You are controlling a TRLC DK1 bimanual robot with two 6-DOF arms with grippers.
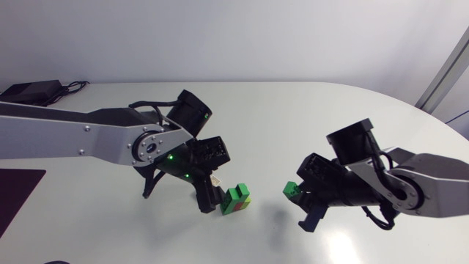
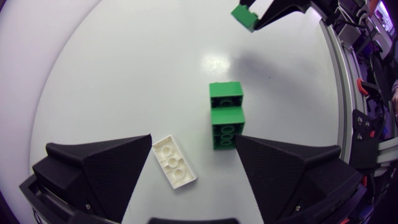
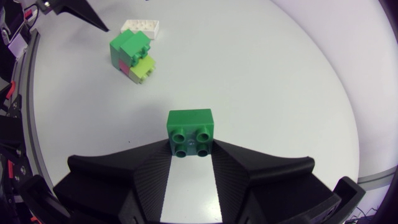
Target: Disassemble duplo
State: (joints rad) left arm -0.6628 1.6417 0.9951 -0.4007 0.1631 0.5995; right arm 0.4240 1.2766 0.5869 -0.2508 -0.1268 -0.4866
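Right now the right gripper [image 3: 191,148] has its fingers clamped on a single green brick [image 3: 191,129] from two sides, holding it above the surface [image 1: 308,110] and well apart from the remaining stack [image 1: 238,199]. That stack, green on top with red and lime pieces showing lower down in the right wrist view, stands on the surface just ahead of the left gripper [image 2: 194,140]. The left gripper's fingers stand wide apart and hold nothing. A white brick [image 2: 175,162] lies flat between them, just beside the stack but not touching it. As I judge it, the step in hand is to put the loose green brick down and take the next piece off the stack. To do that well, the right arm should lower the brick to a bare spot away from the stack and let go only once it rests flat, so it does not tumble. The left fingers should close squarely on the lower bricks of the stack, avoiding the white brick so it is not trapped or pushed. A firm hold low down lets the other arm lever the top brick off by tilting it rather than pulling straight, which might drag the whole stack.
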